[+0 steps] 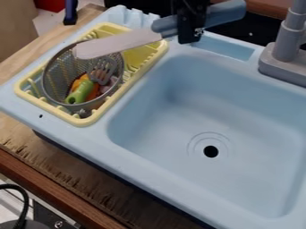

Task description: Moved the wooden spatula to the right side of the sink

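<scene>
No lettering or numbers seem readable on anything here.

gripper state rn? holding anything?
Gripper: closed on the blue handle of a pale-bladed utensil, blade pointing out over the yellow rack.

- Blue handle [226,12], top: partly hidden by jaws
- Faucet [289,33], upper right: cut off
- Sink [161,183], lower right: cut off
- Orange thing [93,93], left: partly hidden
</scene>
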Robot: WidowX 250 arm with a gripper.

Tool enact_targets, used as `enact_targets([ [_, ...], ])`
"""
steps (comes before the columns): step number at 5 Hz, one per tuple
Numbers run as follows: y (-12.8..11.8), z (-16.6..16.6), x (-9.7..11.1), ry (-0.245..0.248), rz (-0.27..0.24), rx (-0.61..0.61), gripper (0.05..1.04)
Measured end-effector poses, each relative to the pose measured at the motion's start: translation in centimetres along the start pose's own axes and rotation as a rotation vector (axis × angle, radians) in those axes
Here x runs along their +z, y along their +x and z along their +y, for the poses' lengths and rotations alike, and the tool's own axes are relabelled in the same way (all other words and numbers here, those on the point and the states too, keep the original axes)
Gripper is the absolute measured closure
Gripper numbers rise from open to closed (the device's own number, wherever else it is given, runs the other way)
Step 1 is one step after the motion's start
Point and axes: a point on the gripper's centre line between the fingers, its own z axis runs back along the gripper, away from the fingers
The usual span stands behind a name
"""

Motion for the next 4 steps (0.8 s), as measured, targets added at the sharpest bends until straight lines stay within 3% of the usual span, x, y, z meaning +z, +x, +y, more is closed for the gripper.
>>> enact_targets([
  [2, 0.8, 1.0, -1.8, -0.012, 0.057, -0.058, 0.698],
  [4, 1.6, 2.3, -2.5, -0.07, 0.06, -0.139, 0.698],
])
